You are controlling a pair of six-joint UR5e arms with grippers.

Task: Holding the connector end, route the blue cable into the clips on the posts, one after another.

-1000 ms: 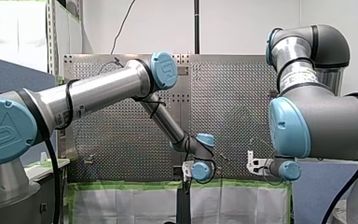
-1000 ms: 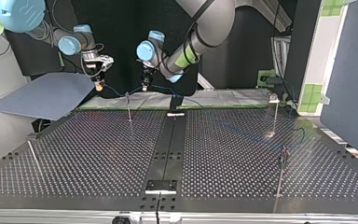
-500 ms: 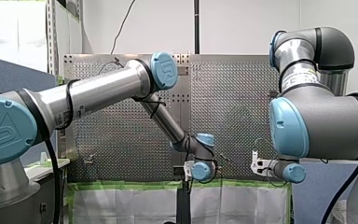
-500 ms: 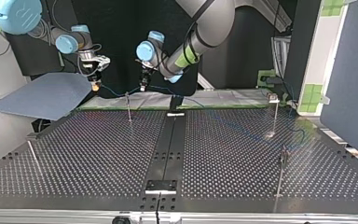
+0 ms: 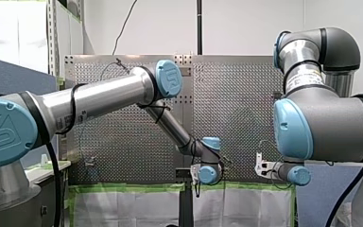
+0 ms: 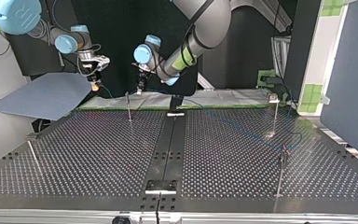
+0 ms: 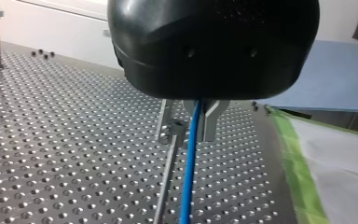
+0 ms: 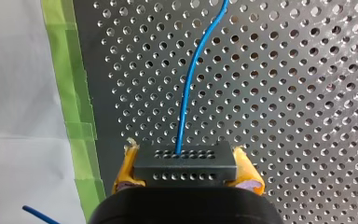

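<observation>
My right gripper has yellow pads and is shut on the black connector. The blue cable leaves the connector and runs out over the perforated table. In the top view my right gripper hangs at the back left. My left gripper is close beside it to the right, just above a thin post. In the left wrist view the metal fingers of my left gripper are shut on the blue cable. The post's clip sits right beside the cable.
Three more posts stand on the table: at the top view's back right, front right and front left. A blue sheet lies behind the table at the left. Green-taped white cover lines the table's back edge.
My left gripper has moved toward the top view's left with the cable, nearer the post. My right gripper shifted a little to that view's left and stays shut on the connector.
</observation>
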